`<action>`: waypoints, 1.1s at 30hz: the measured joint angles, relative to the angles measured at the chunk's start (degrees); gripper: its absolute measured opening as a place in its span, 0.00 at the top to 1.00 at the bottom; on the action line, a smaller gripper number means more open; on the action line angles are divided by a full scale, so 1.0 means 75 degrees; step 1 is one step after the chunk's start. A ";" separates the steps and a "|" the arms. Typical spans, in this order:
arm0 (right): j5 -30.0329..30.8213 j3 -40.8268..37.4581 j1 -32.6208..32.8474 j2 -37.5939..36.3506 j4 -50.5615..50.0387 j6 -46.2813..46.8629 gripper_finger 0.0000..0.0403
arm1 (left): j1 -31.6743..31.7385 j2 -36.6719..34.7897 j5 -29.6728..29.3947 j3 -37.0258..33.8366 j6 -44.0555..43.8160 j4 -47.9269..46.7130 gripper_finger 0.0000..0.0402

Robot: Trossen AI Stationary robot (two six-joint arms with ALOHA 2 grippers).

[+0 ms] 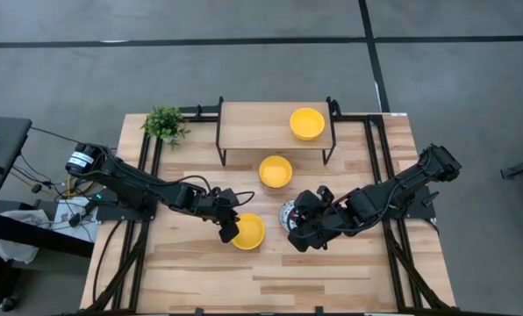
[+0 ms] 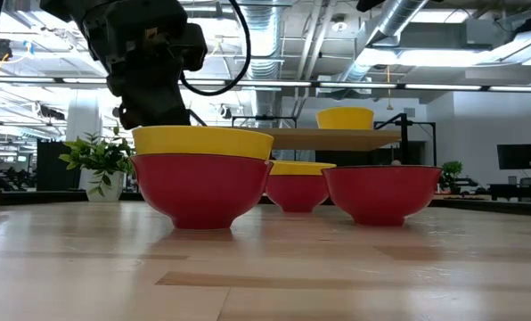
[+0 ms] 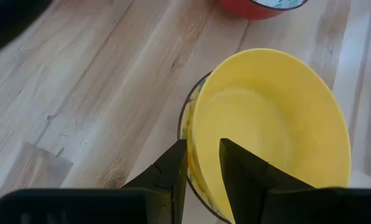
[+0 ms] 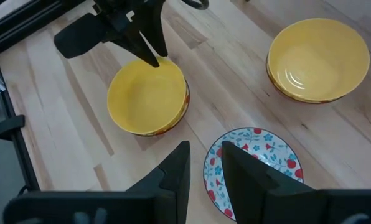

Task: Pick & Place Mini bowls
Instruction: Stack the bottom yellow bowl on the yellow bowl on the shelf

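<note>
Left gripper (image 1: pixel 230 230) straddles the rim of the front yellow bowl (image 1: pixel 248 232). Right gripper (image 4: pixel 204 163), nearly closed and empty, hovers at the floral bowl (image 4: pixel 254 163), which arm hides from above. Low view shows red undersides.

Landmark: raised shelf (image 1: pixel 275 127) at the table's (image 1: pixel 332 272) far edge. On the shelf, toward its right end: one bowl (image 1: pixel 306 123). Just in front of the shelf, near its middle: second bowl (image 1: pixel 275 171). Farther in front, slightly left: third bowl (image 1: pixel 247 232), nested in another. Right of that, beside it: patterned bowl (image 1: pixel 289 213). Left of the shelf, at the table corner: potted plant (image 1: pixel 165 124).
</note>
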 joint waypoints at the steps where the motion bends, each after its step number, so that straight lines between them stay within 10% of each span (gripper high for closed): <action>1: 0.0000 0.0000 0.0000 0.0000 0.0003 0.0000 0.80 | 0.0000 0.0000 0.0003 0.0000 0.0000 0.0003 0.77; 33: -0.0158 0.0000 0.0000 0.0000 0.0003 0.0000 0.80 | 0.0221 -0.0345 0.0624 0.0003 -0.0064 0.0258 0.99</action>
